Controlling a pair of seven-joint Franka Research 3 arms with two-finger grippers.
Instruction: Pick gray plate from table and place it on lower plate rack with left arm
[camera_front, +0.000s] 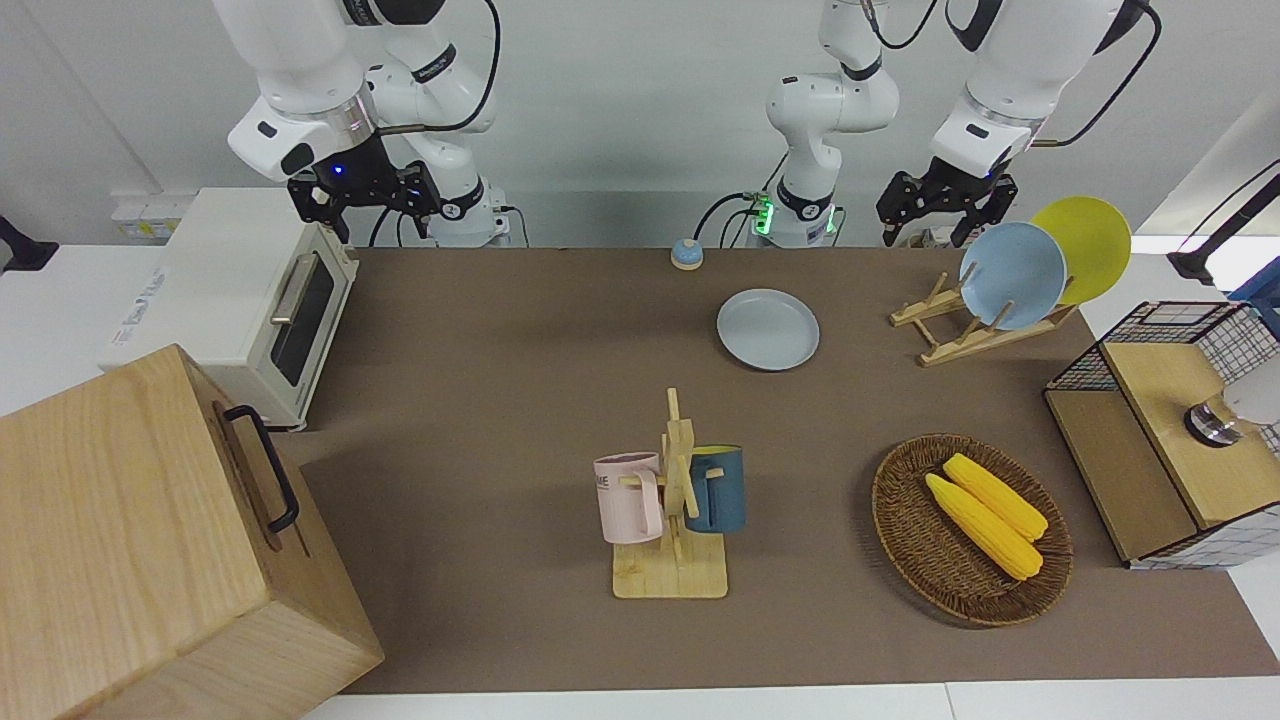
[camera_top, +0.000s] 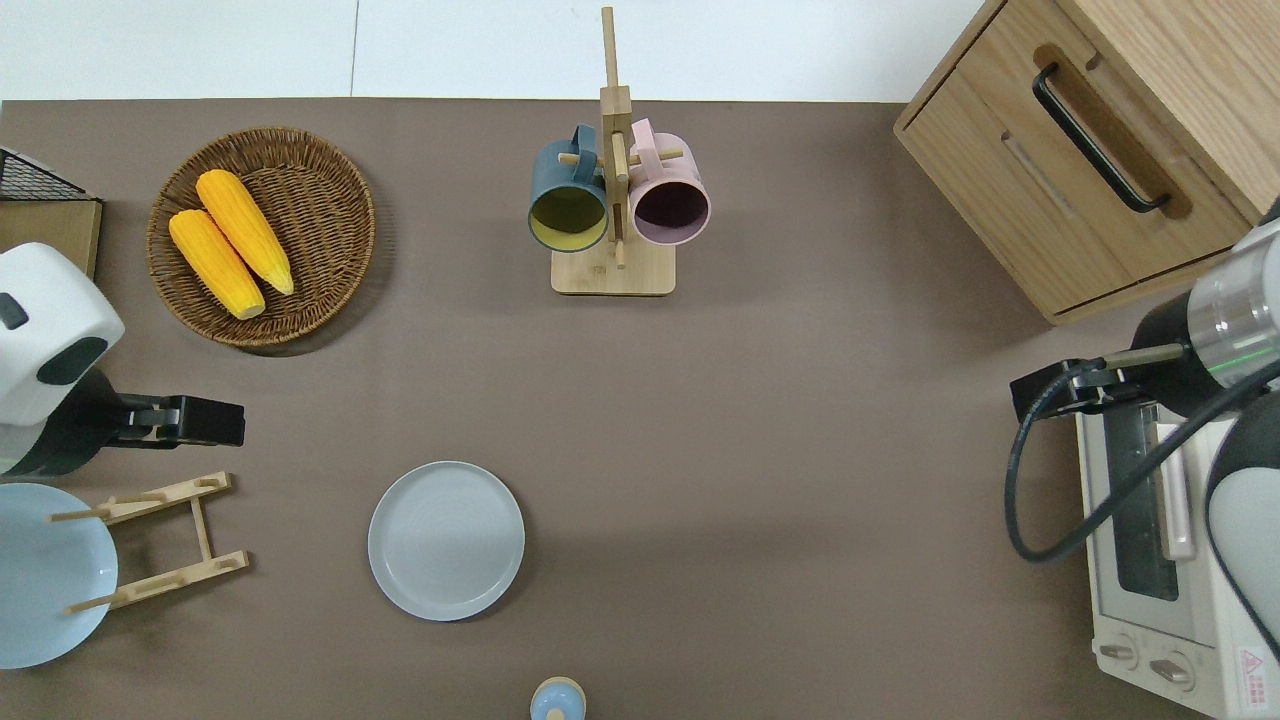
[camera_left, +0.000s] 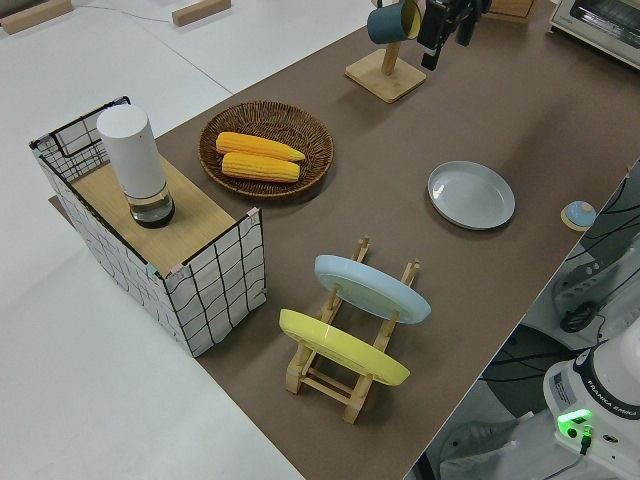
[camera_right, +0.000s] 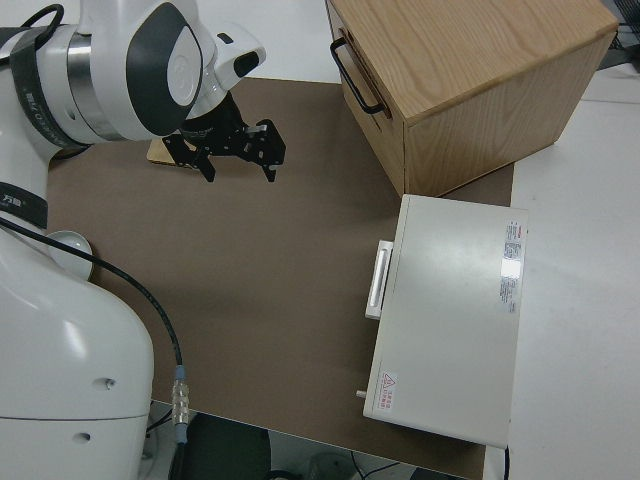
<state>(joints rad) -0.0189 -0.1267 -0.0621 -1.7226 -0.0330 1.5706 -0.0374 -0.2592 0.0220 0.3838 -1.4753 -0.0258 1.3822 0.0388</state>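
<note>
The left gripper (camera_front: 945, 208) hangs in the air with nothing in it, its two black fingers spread apart and pointing down — in the overhead view it sits over bare tabletop just beside the lower plate rack (camera_top: 160, 540), on the side farther from the robots. Above it the left arm (camera_front: 1000, 90) is bent at the elbow, its wrist angled down toward the rack.

The rack is a small light-wood frame of two slanted rails with upright pegs, standing at the left arm's end of the table (camera_front: 500, 380). A sky-blue plate (camera_front: 1012, 275) and a yellow plate (camera_front: 1082, 248) already lean in its slots, both tilted on edge, the blue one in the slot nearer the middle of the table.

The gray plate (camera_top: 446, 540) lies flat on the table, face up, well apart from the gripper and near the rack, toward the middle of the table. It is round, so it has no long axis; plain pale gray with a shallow raised rim, and nothing on it. A small blue bell (camera_front: 686, 254) sits nearer to the robots than the plate.

Farther out stand a mug stand (camera_front: 677, 500) with a pink and a dark blue mug, and a wicker basket (camera_front: 915, 540) holding two ears of corn

The right arm is parked, its gripper (camera_front: 365, 195) open — fingers apart, empty
</note>
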